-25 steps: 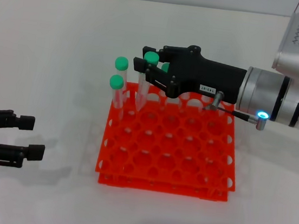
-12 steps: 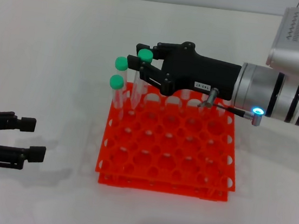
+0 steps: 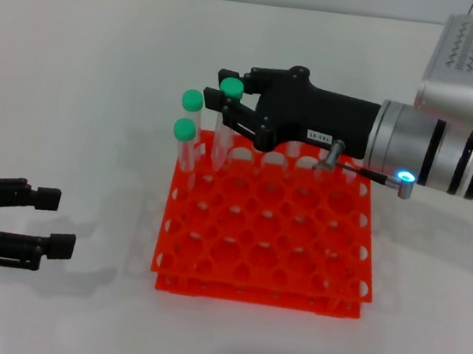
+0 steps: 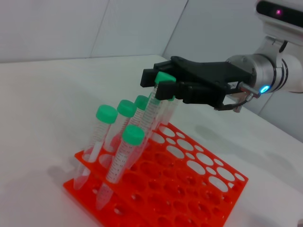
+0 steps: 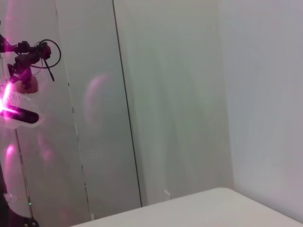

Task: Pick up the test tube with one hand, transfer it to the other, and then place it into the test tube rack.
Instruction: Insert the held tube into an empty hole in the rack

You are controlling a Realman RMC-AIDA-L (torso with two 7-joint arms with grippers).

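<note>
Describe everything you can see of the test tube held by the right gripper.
The test tube is a slim clear plastic tube with a green screw cap and printed markings along its side. The right gripper pinches it just below the cap. It hangs nearly upright, slightly tilted, its lower end at a far-left hole of the rack, beside other capped tubes.

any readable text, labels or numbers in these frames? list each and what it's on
White sticker on the side of the right gripper: printed characters, too small to read.
Graduation marks on the test tubes in the test tube rack: fine printed lines, no digits legible.
Left gripper: no label.
Right wrist view: no text visible.
Nothing can be quoted as it reads.
</note>
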